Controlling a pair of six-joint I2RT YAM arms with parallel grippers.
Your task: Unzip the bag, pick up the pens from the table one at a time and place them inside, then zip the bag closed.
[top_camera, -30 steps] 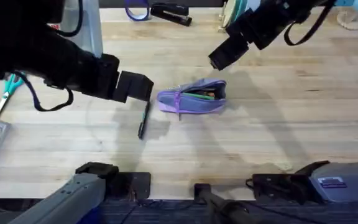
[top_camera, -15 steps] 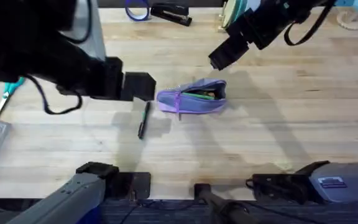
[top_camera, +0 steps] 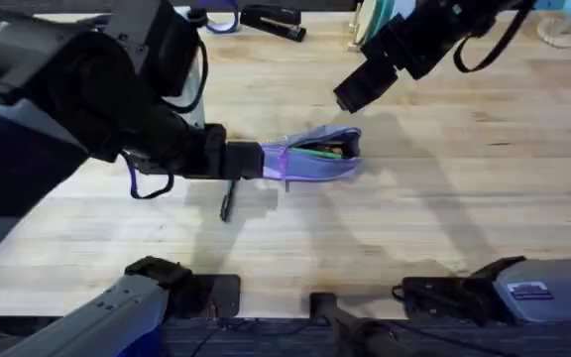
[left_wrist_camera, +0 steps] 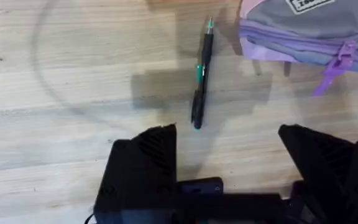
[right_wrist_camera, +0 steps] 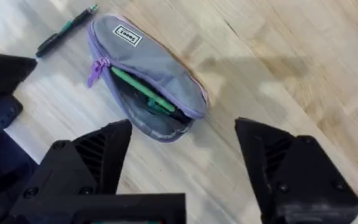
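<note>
Left gripper hangs low over the table with its two black fingers spread wide and nothing between them. From its wrist camera the black pen lies flat on the wood just past the fingertips, roughly in line with the gap, not touching either finger. From overhead the left arm comes in big and dark from the left side, and its gripper ends right at the left tip of the bag, with the pen sticking out on the near side of it. Can't really tell from that angle if the gripper touches the bag or just sits beside it. The bag sits about mid-table, unzipped, mouth gaping, and the green pen is already lying inside, clear in the right wrist view. Purple zipper pull dangles at the bag's left end. Right gripper is up above the bag, wide open too, holding nothing; overhead it sits on the far side of the bag, well apart from it. Along the far edge there's a black stapler.
</note>
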